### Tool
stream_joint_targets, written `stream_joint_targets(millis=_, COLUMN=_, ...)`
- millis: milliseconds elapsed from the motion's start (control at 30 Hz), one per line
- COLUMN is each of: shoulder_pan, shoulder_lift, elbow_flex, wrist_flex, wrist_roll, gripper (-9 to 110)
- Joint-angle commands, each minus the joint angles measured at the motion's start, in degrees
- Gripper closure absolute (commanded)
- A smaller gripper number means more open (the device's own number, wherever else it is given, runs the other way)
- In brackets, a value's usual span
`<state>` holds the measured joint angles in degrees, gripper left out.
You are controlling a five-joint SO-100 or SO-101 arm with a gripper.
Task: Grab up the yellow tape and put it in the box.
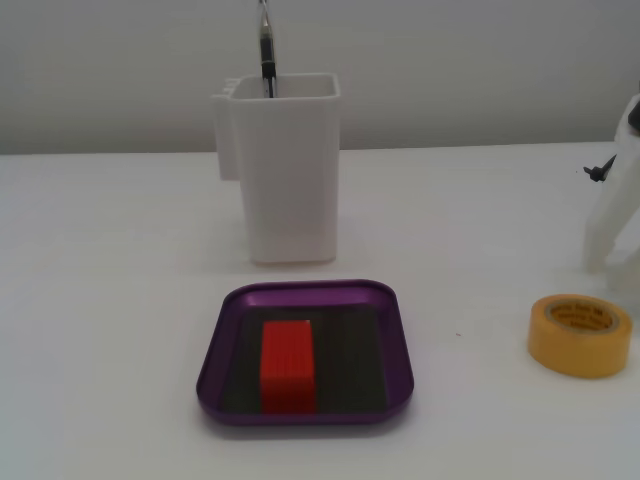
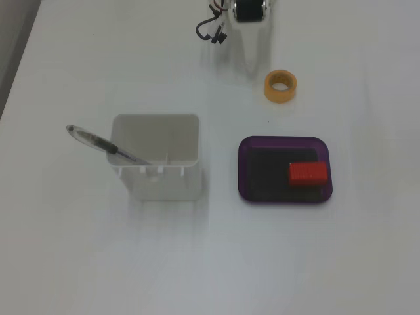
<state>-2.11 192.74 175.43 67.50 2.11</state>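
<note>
Yellow tape (image 1: 580,335) (image 2: 280,86): small thick roll, hollow core upward, lying flat on the counter, apart from the box.
Box (image 1: 304,296) (image 2: 244,172): shallow purple tray, rounded corners, raised rim, dark floor, resting flat.

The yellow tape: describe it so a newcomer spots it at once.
Start at the purple box beside the tall white container. In a fixed view from above, the yellow tape lies flat on the bare table between that tray and the arm's base. It is the only round, hollow-centred, yellow thing; the red block is rectangular.
</note>
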Motion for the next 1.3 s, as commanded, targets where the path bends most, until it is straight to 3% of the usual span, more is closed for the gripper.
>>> stream_joint_targets(millis=0, shoulder_pan=-0.2, shoulder_lift=3.3, elbow_flex=0.4, wrist_flex=-0.4, wrist_roll=-0.4, gripper=99)
stream_joint_targets(millis=700, shoulder_pan=0.4, shoulder_lift=2.2, elbow_flex=-5.0, wrist_flex=-0.9, wrist_roll=-0.4, gripper=98)
stream_joint_targets(millis=933, shoulder_pan=5.5, shoulder_lift=1.7, elbow_flex=-11.2, wrist_flex=-10.7, wrist_roll=-0.2, gripper=99)
stream_joint_targets(millis=1267, shoulder_pan=5.6, shoulder_lift=-23.7, elbow_flex=-21.9, wrist_flex=-10.8, wrist_roll=-0.3, gripper=98)
